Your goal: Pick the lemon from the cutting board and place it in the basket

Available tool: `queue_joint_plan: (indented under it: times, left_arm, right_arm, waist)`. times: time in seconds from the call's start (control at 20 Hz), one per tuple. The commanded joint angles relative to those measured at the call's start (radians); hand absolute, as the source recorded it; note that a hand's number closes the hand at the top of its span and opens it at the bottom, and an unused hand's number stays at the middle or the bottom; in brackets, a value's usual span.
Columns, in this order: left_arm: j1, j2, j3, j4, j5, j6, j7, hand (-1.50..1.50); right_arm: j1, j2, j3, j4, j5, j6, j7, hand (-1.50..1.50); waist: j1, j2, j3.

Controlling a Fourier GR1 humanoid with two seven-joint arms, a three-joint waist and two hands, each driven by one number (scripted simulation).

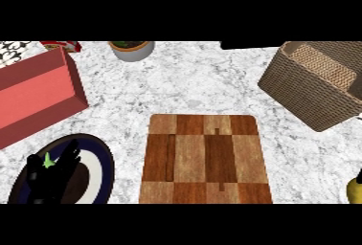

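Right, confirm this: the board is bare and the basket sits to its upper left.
Not quite. The head view shows the basket to the upper right of the board, not the upper left. The board is bare, as you said.

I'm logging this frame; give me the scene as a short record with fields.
cutting board: centre, nothing on it
lemon: likely the yellow shape at right edge, cut off
basket: upper right, wicker
left robot hand: open, over dark plate
right robot hand: black sliver above the lemon, state unclear
red box: left
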State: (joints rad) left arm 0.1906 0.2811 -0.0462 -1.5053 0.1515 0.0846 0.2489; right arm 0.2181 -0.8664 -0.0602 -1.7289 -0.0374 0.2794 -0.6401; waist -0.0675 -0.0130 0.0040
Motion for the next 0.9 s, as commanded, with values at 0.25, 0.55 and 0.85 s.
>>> queue_joint_plan:
  times: [0.25, 0.55, 0.85]
  left_arm:
    - [-0.013, -0.030, -0.035, 0.072, -0.031, -0.009, -0.013, 0.00]
    - [-0.084, -0.029, -0.015, 0.143, -0.024, -0.050, -0.028, 0.00]
    - [-0.050, -0.056, -0.052, 0.017, -0.044, -0.014, 0.070, 0.00]
  right_arm:
    - [-0.126, -0.260, -0.417, 0.194, -0.508, 0.241, 0.281, 1.50]
    - [-0.321, -0.342, -0.366, 0.348, -0.552, 0.238, 0.451, 1.50]
    - [-0.549, -0.342, -0.216, 0.476, -0.457, 0.223, 0.494, 1.50]
  waist:
    - [0.054, 0.013, -0.007]
    - [0.087, 0.019, -0.005]
    - [0.108, 0.020, -0.004]
